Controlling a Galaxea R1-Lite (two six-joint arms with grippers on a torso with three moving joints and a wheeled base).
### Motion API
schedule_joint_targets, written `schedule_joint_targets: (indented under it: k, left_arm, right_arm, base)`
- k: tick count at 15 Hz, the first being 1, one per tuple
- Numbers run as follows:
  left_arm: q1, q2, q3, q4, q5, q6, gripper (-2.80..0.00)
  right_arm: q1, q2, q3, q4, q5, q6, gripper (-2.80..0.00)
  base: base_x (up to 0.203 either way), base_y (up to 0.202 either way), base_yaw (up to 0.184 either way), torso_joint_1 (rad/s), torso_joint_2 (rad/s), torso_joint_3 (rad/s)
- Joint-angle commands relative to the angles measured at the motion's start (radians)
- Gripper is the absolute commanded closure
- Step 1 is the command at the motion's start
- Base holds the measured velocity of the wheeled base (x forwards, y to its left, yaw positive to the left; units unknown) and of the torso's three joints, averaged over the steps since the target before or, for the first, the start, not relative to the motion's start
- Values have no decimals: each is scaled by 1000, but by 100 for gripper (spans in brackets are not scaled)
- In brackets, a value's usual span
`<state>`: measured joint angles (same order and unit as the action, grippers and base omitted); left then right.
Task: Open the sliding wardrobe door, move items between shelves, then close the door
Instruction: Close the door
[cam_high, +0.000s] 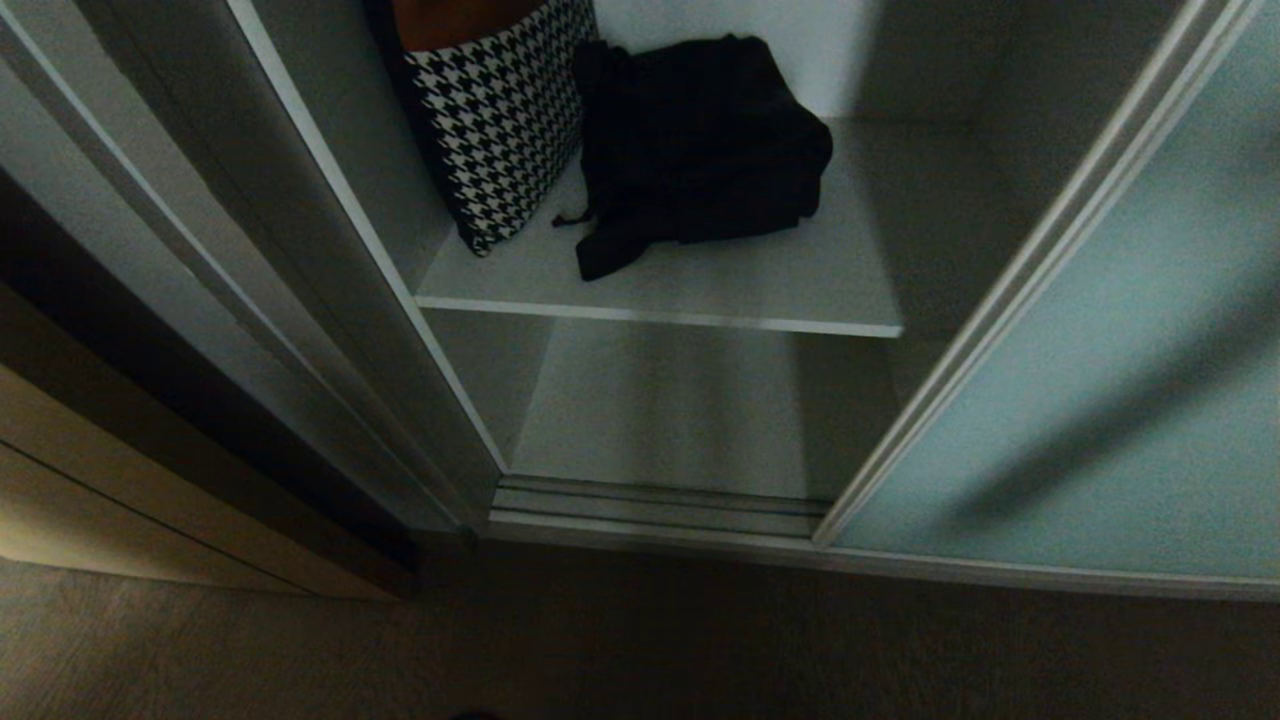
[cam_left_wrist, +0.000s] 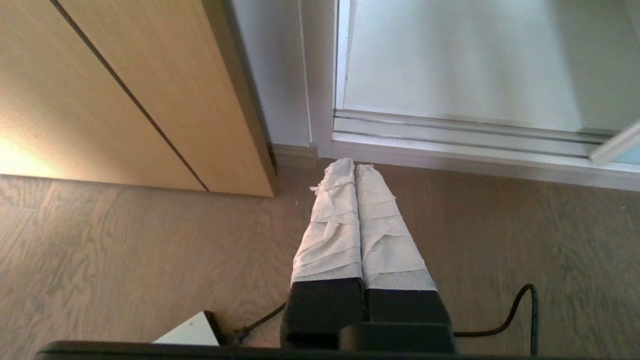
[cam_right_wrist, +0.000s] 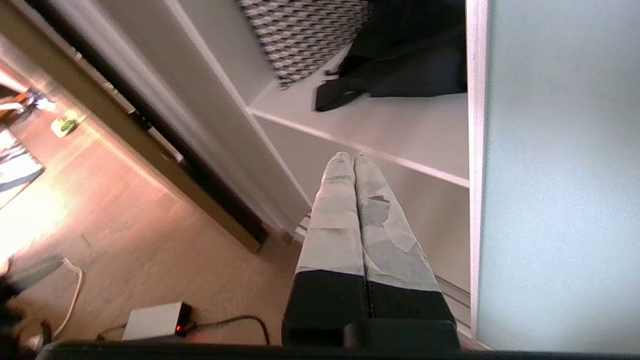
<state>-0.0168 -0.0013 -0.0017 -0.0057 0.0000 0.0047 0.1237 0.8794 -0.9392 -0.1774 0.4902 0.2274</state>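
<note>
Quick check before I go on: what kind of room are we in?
Likely a bedroom or dressing area at a built-in wardrobe: a frosted sliding wardrobe door, white shelves holding a black fabric bundle beside a houndstooth cushion, and wood-look flooring.

Frosted glass door (cam_high: 1100, 400), matt white shelf (cam_high: 700, 290), soft black cloth bundle (cam_high: 700, 140)

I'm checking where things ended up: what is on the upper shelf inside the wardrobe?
On the upper shelf lie a black fabric bundle and, to its left, a houndstooth cushion leaning against the side wall. The shelf's right end is hidden behind the sliding wardrobe door.
</note>
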Motion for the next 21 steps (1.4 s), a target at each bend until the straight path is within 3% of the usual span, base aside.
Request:
schedule_joint_targets:
  k: [1, 4, 13, 17, 21]
  left_arm:
    - [0, 1, 0, 0, 0, 0, 0]
    - [1, 1, 0, 0, 0, 0, 0]
    - [0, 1, 0, 0, 0, 0, 0]
    - [0, 1, 0, 0, 0, 0, 0]
    - [1, 1, 0, 0, 0, 0, 0]
  right_arm:
    - [6, -85, 38, 1, -5, -8, 0]
    - [-5, -144, 117, 24, -44, -59, 0]
    - [-30, -200, 168, 19, -421, -53, 0]
    - [-64, -236, 176, 17, -488, -54, 0]
    - [-140, -222, 166, 19, -495, -50, 0]
  base:
    - [0, 0, 0, 0, 0, 0]
    - [0, 0, 0, 0, 0, 0]
    - [0, 0, 0, 0, 0, 0]
    - [0, 0, 0, 0, 0, 0]
    - [0, 0, 0, 0, 0, 0]
